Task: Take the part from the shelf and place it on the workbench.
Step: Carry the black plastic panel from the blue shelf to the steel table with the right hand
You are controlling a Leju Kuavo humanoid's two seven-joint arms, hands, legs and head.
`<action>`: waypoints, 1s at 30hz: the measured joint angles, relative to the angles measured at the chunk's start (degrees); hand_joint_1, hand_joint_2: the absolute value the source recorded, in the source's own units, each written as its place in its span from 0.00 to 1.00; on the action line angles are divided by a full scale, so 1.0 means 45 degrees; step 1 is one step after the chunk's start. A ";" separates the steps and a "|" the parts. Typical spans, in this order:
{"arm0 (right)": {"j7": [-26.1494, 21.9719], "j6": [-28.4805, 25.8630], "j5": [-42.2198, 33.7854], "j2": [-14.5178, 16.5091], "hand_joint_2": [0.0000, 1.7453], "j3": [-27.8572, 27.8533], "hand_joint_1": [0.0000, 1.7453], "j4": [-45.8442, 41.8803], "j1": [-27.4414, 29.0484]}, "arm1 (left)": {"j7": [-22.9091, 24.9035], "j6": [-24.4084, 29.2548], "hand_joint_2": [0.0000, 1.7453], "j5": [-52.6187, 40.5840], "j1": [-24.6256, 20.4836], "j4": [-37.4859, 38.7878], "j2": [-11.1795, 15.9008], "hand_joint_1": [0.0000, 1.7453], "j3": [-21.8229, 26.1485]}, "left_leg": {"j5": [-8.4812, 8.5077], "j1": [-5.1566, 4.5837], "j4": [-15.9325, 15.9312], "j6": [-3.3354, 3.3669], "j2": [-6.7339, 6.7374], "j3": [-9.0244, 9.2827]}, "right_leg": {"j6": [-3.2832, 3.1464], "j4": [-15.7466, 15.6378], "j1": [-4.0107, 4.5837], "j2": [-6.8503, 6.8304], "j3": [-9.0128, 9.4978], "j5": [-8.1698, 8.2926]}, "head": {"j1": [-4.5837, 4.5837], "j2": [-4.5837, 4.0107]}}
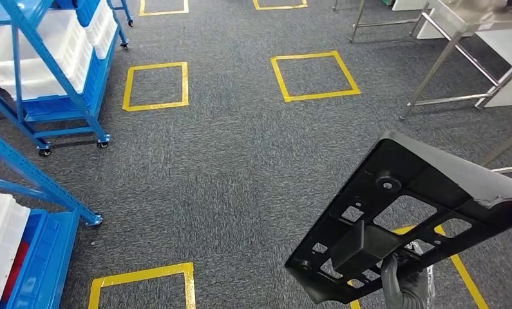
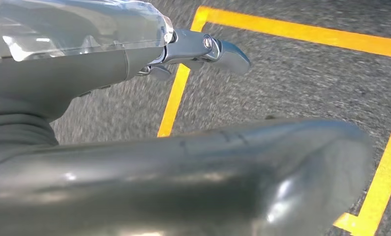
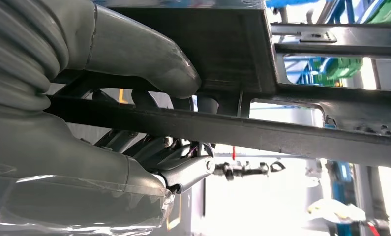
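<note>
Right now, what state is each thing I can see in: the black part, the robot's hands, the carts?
black part: off the shelf, held tilted above the carpet
right hand: grips the part's lower edge
left hand: holds nothing, over the yellow tape
blue shelf carts: parked, loaded with white bins
metal workbench: part not on it yet

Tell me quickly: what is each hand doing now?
Left hand: holds nothing; open.
Right hand: grips the black part.
</note>
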 joint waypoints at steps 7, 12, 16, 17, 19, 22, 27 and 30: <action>0.0001 -0.0159 0.0332 0.0052 1.00 -0.0069 1.00 -0.0191 0.0180 | -0.0040 -0.0132 0.00 -0.0029 0.0034 0.0000 0.0017 0.00 -0.0030 | -0.0103 -0.0057 0.0008 -0.0125 0.1249 0.0041 | 0.0184 -0.0167 -0.0177 -0.0978 0.0397 0.0275 | 0.0000 0.0000; -0.0004 -0.0355 0.0692 0.0185 1.00 -0.0069 1.00 -0.0394 0.0233 | -0.0084 -0.0269 0.00 -0.0056 0.0031 0.0000 0.0017 0.00 -0.0082 | -0.0204 -0.0132 0.0036 -0.0336 0.1549 0.0137 | -0.0043 -0.1346 -0.0024 -0.1318 0.1008 0.0516 | 0.0000 0.0000; -0.0004 -0.0411 0.0789 0.0218 1.00 -0.0069 1.00 -0.0467 0.0280 | -0.0084 -0.0326 0.00 -0.0066 -0.0001 0.0000 0.0017 0.00 -0.0107 | -0.0223 -0.0123 0.0025 -0.0396 0.1646 0.0181 | -0.0107 -0.1372 -0.0017 -0.1207 0.1001 0.0523 | -0.0001 0.0000; -0.0005 -0.0466 0.0885 0.0267 1.00 -0.0070 1.00 -0.0570 0.0335 | -0.0085 -0.0391 0.00 -0.0075 -0.0026 0.0000 0.0018 0.00 -0.0142 | -0.0340 -0.0095 0.0139 -0.0472 0.1498 0.0169 | -0.0200 -0.1417 -0.0033 -0.1060 0.1012 0.0548 | -0.0001 0.0000; -0.0006 -0.0567 0.1131 0.0453 1.00 -0.0073 1.00 -0.0819 0.0450 | -0.0091 -0.0552 0.00 -0.0123 -0.0035 0.0000 0.0035 0.00 -0.0232 | -0.0962 -0.0034 0.1464 -0.0608 0.0916 -0.0409 | -0.0453 -0.1486 -0.0033 -0.0464 0.1030 0.0608 | -0.0002 0.0000; -0.0004 -0.0568 0.1317 0.0689 1.00 -0.0081 1.00 -0.0996 0.0518 | -0.0113 -0.0690 0.00 -0.0226 0.0020 0.0000 0.0090 0.00 -0.0313 | -0.0594 -0.0017 0.1833 -0.0509 -0.0083 -0.0774 | -0.0556 -0.1401 0.0016 0.0577 0.1034 0.0623 | -0.0002 0.0000; -0.0001 -0.0542 0.1535 0.0840 1.00 -0.0162 1.00 -0.1217 0.0634 | -0.0147 -0.0919 0.00 -0.0393 -0.0018 0.0000 0.0164 0.00 -0.0425 | -0.0070 -0.0031 0.0187 -0.0322 -0.0593 -0.0124 | -0.0203 -0.1337 -0.0062 0.1299 0.0812 0.0724 | -0.0003 0.0000; -0.0016 -0.0500 0.1718 0.0883 1.00 -0.0224 1.00 -0.1359 0.0697 | -0.0137 -0.0992 0.00 -0.0402 -0.0048 0.0000 0.0182 0.00 -0.0522 | 0.0095 0.0057 -0.0050 -0.0127 -0.0077 -0.0055 | -0.0039 -0.0598 0.0014 0.0343 0.0432 0.0216 | -0.0001 0.0000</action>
